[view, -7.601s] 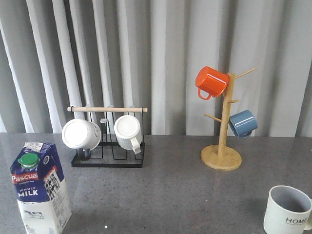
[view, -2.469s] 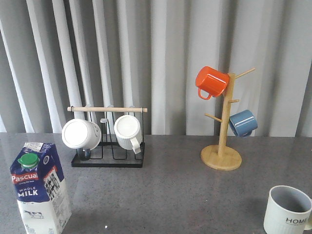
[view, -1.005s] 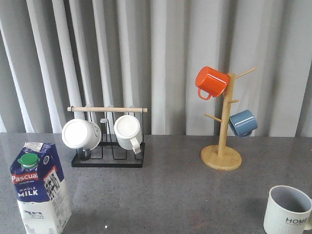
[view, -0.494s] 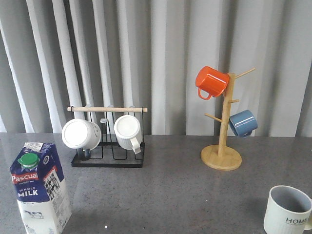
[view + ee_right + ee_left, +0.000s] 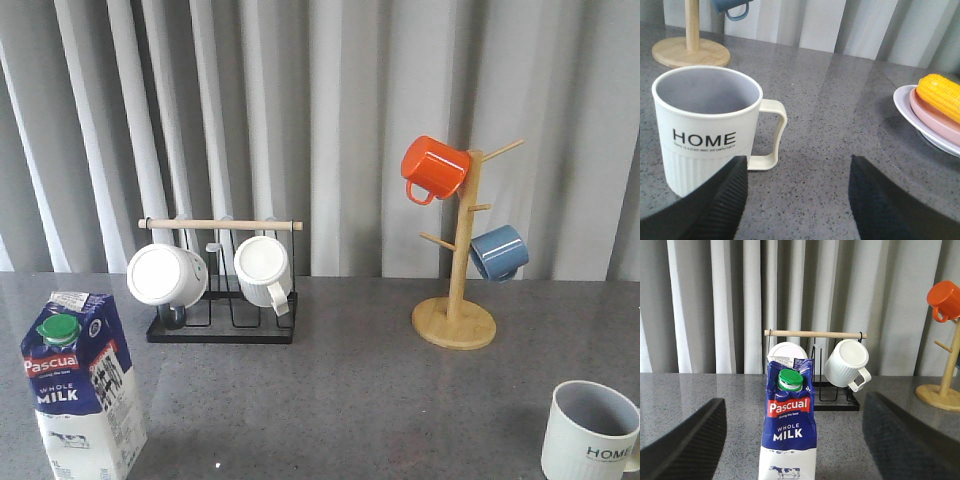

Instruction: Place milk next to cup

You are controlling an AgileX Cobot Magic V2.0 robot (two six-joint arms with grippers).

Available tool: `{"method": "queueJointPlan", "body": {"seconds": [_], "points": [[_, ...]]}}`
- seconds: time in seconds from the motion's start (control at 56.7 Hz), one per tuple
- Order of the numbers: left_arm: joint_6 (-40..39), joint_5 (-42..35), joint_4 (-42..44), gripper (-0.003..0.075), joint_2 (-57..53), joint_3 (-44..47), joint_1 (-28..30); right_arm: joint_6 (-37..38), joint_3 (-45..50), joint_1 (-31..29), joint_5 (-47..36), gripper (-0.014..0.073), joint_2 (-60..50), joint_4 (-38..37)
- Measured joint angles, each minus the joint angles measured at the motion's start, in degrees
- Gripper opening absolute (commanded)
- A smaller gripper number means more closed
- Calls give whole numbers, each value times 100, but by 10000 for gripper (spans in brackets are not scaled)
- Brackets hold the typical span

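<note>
The milk (image 5: 82, 385) is a blue-and-white Pascual carton with a green cap, upright at the near left of the grey table. In the left wrist view the milk (image 5: 788, 432) stands ahead of my left gripper (image 5: 792, 440), centred between its wide-open fingers (image 5: 687, 440), untouched. The cup (image 5: 590, 432), a pale ribbed mug lettered HOME, sits at the near right corner. Seen from the right wrist, the cup (image 5: 707, 127) stands just beyond one finger (image 5: 715, 205) of my open right gripper (image 5: 797, 200), its handle toward the gap. Neither gripper shows in the front view.
A black rack (image 5: 222, 325) with a wooden bar holds two white mugs (image 5: 166, 274) at the back left. A wooden mug tree (image 5: 455, 320) carries an orange mug (image 5: 434, 168) and a blue mug (image 5: 498, 252). A plate with corn (image 5: 935, 107) lies right of the cup.
</note>
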Motion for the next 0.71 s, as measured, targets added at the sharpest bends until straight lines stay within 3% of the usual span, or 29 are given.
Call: {"method": "queueJointPlan", "body": {"seconds": [0.353,0.705], "points": [[0,0,0,533,0,0,0,-23,-13,0,-532,441,759,0],[0,0,0,533,0,0,0,-23,-676,-6,-697,441,1841,6]]}}
